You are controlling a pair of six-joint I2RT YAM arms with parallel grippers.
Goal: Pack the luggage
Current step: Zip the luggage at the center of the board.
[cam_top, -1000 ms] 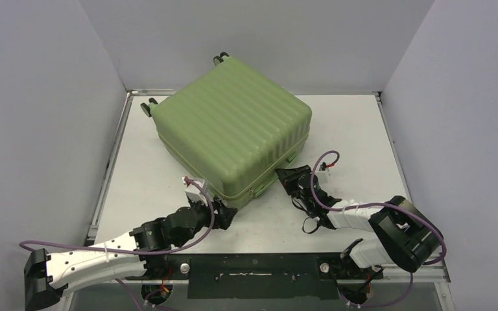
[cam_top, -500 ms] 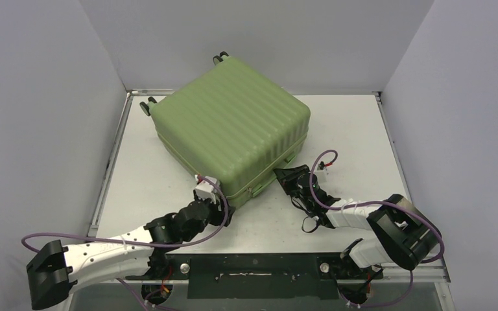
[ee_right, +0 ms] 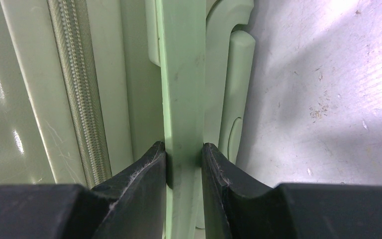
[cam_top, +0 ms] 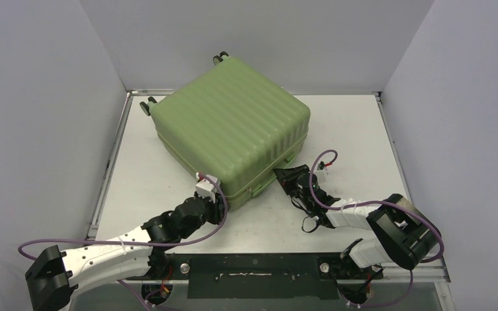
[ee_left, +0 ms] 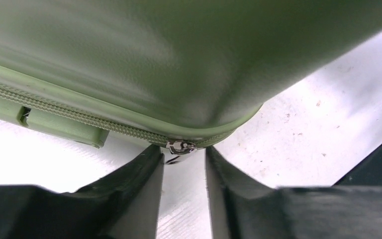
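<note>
While the closed green luggage [cam_top: 233, 123] lies flat on the counter [cam_top: 363, 129], both arms meet its near edge. Directly ahead of the left gripper [ee_left: 183, 159], at the rounded corner, sits the zipper pull [ee_left: 180, 147], framed by the fingertips; the zipper seam runs crosswise to that gripper. Its jaws stand a slim gap apart (whether they pinch the pull, I cannot tell). The right gripper [ee_right: 184, 149] is clamped on a green side handle [ee_right: 181, 84] running straight away from it.
</note>
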